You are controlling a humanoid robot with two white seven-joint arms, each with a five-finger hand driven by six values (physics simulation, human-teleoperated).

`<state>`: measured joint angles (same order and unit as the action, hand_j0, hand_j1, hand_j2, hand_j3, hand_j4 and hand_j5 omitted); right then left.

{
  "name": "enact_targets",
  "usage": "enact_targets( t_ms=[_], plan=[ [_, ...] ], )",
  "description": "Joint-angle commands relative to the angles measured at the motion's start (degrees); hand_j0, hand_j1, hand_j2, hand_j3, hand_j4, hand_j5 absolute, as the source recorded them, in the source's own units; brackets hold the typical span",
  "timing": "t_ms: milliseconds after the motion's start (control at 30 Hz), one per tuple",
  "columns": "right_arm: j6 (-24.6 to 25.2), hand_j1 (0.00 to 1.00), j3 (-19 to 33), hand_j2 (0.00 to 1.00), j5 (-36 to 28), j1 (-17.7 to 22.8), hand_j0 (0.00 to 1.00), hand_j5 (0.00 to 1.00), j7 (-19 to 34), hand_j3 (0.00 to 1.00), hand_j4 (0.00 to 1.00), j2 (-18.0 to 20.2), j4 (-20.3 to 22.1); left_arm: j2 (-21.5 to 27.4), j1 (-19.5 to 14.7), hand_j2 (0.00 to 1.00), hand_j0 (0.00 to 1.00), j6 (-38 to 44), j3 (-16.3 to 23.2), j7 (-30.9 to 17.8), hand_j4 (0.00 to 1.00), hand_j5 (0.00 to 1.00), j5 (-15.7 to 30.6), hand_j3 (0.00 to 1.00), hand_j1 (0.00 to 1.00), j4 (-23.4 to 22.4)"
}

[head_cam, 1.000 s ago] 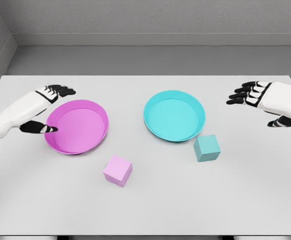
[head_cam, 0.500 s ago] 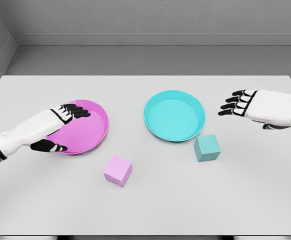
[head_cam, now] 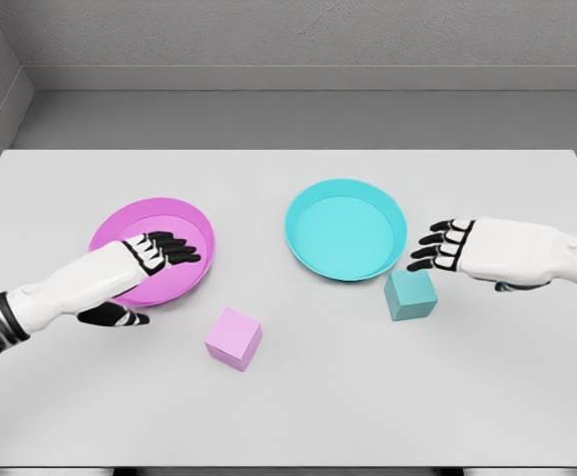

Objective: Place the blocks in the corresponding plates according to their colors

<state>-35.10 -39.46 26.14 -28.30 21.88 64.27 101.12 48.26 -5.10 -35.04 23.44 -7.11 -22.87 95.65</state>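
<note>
A pink block (head_cam: 234, 338) lies on the white table, just below the pink plate (head_cam: 184, 223). A teal block (head_cam: 410, 295) sits right below the teal plate (head_cam: 346, 229). My left hand (head_cam: 150, 273) hovers over the near part of the pink plate, fingers spread and holding nothing, up and to the left of the pink block. My right hand (head_cam: 445, 248) is open too, fingers pointing left, just above and to the right of the teal block, beside the teal plate's right rim.
The white table (head_cam: 288, 397) stretches wide in front of the blocks. A grey floor and wall lie beyond its far edge.
Both hands have moved inward and down: the left from the pink plate's left rim toward the pink block, the right leftward toward the teal block. Blocks and plates have not moved.
</note>
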Motion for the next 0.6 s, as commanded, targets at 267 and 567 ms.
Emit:
enact_targets(
  t_ms=[267, 567],
  plan=[
    [0.1, 1.0, -0.53, 1.0, 2.33, 0.97, 1.0, 1.0, 2.55, 1.0, 1.0, -3.19, -0.4, -1.24, -2.11, 1.0, 1.0, 0.03, 3.28, -0.01, 1.0, 1.0, -3.23, 1.0, 1.0, -1.69],
    [0.1, 1.0, -0.53, 1.0, 3.3, 0.62, 1.0, 1.0, 2.55, 1.0, 1.0, -7.49, -3.74, -3.52, -5.71, 1.0, 1.0, 0.03, 8.2, -0.01, 1.0, 1.0, -5.52, 1.0, 1.0, -3.36]
  ],
)
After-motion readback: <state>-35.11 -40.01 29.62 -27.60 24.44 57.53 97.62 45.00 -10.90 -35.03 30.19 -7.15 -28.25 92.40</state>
